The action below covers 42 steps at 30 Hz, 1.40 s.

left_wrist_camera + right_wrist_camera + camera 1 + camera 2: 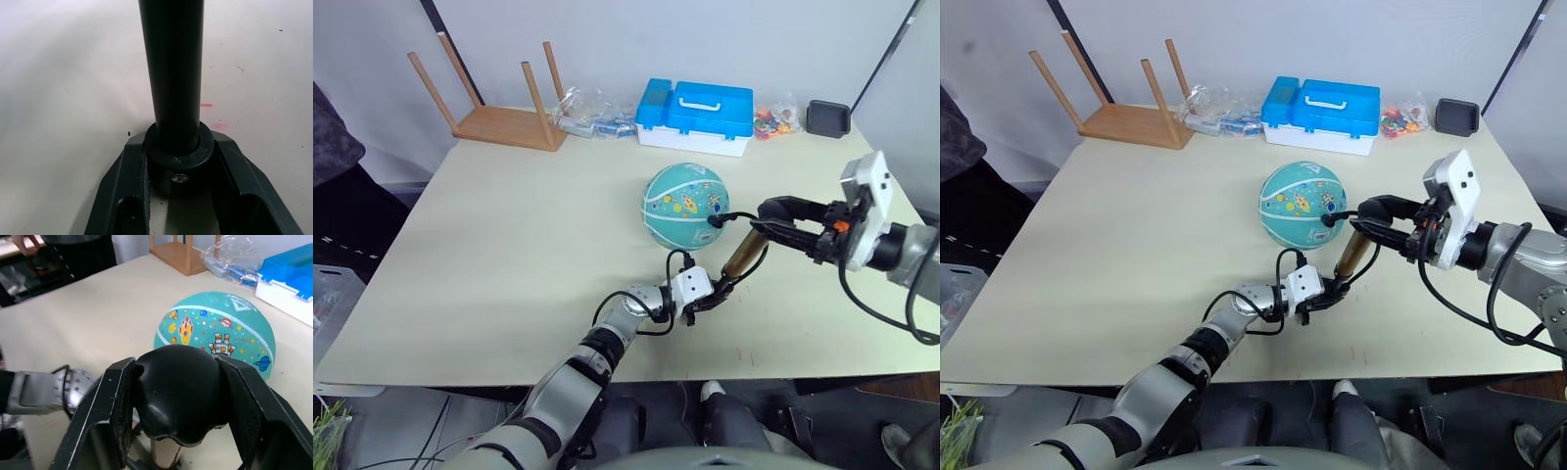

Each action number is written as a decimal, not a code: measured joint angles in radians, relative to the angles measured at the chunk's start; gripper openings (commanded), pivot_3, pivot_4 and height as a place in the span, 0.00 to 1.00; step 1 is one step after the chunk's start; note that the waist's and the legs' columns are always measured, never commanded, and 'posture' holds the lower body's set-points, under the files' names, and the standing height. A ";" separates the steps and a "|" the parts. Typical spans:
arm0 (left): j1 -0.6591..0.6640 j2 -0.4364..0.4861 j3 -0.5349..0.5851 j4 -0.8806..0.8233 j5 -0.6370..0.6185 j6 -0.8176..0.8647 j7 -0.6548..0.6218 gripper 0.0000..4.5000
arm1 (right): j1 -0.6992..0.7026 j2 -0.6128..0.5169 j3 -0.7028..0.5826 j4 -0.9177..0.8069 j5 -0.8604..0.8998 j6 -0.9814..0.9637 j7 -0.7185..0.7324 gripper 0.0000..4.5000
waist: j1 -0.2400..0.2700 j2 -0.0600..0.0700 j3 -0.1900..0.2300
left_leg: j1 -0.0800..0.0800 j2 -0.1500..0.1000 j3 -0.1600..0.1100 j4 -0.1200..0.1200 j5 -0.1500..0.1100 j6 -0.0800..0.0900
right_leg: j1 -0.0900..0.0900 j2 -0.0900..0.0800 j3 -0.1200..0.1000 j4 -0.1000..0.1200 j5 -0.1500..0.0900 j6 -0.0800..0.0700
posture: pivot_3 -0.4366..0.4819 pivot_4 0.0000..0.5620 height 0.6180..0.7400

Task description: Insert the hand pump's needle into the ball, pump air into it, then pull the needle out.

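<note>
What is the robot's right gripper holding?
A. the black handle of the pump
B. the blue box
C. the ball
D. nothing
A: the right gripper has its two fingers closed around the pump's rounded black handle, while the ball sits free on the table.

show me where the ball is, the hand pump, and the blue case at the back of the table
ball (683, 204), left eye view, on its teal front face.
hand pump (744, 252), left eye view, on the bronze barrel.
blue case (697, 116), left eye view, on its lid.
</note>
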 measured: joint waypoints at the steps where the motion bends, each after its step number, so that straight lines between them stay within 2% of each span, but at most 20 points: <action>1: 0.002 0.000 0.000 0.003 0.000 0.000 0.000 0.24 | 0.013 0.025 0.047 0.023 -0.060 -0.047 0.016 0.46 | -0.001 -0.001 -0.003 | 0.002 0.000 0.001 -0.002 0.000 0.000 | 0.000 0.000 0.001 -0.001 0.000 0.000 | 0.48 0.27 1.00; 6: 0.002 -0.001 0.002 0.011 0.000 0.002 0.001 0.24 | 0.046 0.109 0.124 0.124 -0.178 -0.160 0.078 0.46 | -0.003 0.000 -0.010 | 0.003 0.000 0.001 -0.003 0.000 0.000 | 0.001 0.004 0.002 -0.001 0.000 0.000 | 0.48 0.27 1.00; 11: -0.005 -0.004 0.001 0.013 0.000 0.002 -0.002 0.24 | 0.047 0.102 0.076 0.100 -0.159 -0.132 0.085 0.46 | 0.000 0.001 -0.008 | 0.002 0.000 0.000 -0.003 0.000 0.000 | 0.001 0.004 0.001 -0.001 0.000 0.000 | 0.48 0.27 1.00; 16: -0.025 -0.007 0.002 0.009 -0.002 0.000 -0.024 0.24 | 0.003 0.035 -0.022 0.045 -0.026 0.037 0.049 0.46 | 0.002 0.009 0.004 | -0.003 -0.002 -0.001 -0.002 0.000 0.000 | -0.003 -0.001 0.000 -0.002 0.000 0.000 | 0.48 0.27 1.00; 18: -0.034 -0.014 0.003 0.003 -0.004 -0.001 -0.028 0.24 | -0.071 -0.047 -0.094 0.033 0.093 0.131 0.027 0.46 | 0.004 0.020 0.013 | -0.012 -0.004 -0.001 0.003 0.000 0.000 | -0.009 -0.001 -0.001 -0.002 0.002 0.001 | 0.48 0.27 1.00; 24: -0.038 -0.020 0.001 0.001 -0.005 -0.002 -0.040 0.24 | -0.232 -0.209 -0.284 0.001 0.405 0.279 -0.066 0.46 | 0.017 0.015 0.017 | -0.019 -0.005 -0.004 0.004 0.000 0.000 | -0.014 -0.003 -0.003 -0.003 0.005 -0.002 | 0.48 0.27 1.00; 30: -0.029 -0.026 0.000 -0.014 -0.004 -0.002 -0.044 0.24 | -0.250 -0.310 -0.323 0.005 0.539 0.326 -0.127 0.46 | 0.023 0.018 0.017 | -0.025 -0.004 -0.002 0.005 0.000 0.001 | -0.020 -0.003 -0.002 -0.002 0.005 -0.003 | 0.48 0.27 1.00; 34: -0.029 -0.030 -0.002 -0.015 0.000 -0.002 -0.041 0.24 | -0.239 -0.320 -0.324 -0.007 0.532 0.316 -0.125 0.46 | 0.026 0.018 0.017 | -0.026 -0.005 -0.003 0.006 0.000 0.001 | -0.020 -0.003 -0.003 -0.002 0.005 -0.003 | 0.48 0.27 1.00; 38: -0.029 -0.033 -0.005 -0.012 0.003 -0.001 -0.032 0.24 | -0.167 -0.273 -0.307 -0.033 0.431 0.244 -0.089 0.46 | 0.026 0.018 0.015 | -0.026 -0.006 -0.003 0.007 0.000 0.001 | -0.019 -0.002 -0.003 -0.002 0.005 -0.002 | 0.48 0.27 1.00; 42: -0.033 -0.035 -0.005 0.006 0.003 0.003 -0.022 0.24 | -0.104 -0.198 -0.187 -0.033 0.278 0.147 -0.036 0.46 | 0.025 0.015 0.011 | -0.021 -0.006 -0.002 0.007 0.000 0.001 | -0.015 -0.002 -0.003 -0.001 0.005 -0.002 | 0.48 0.27 1.00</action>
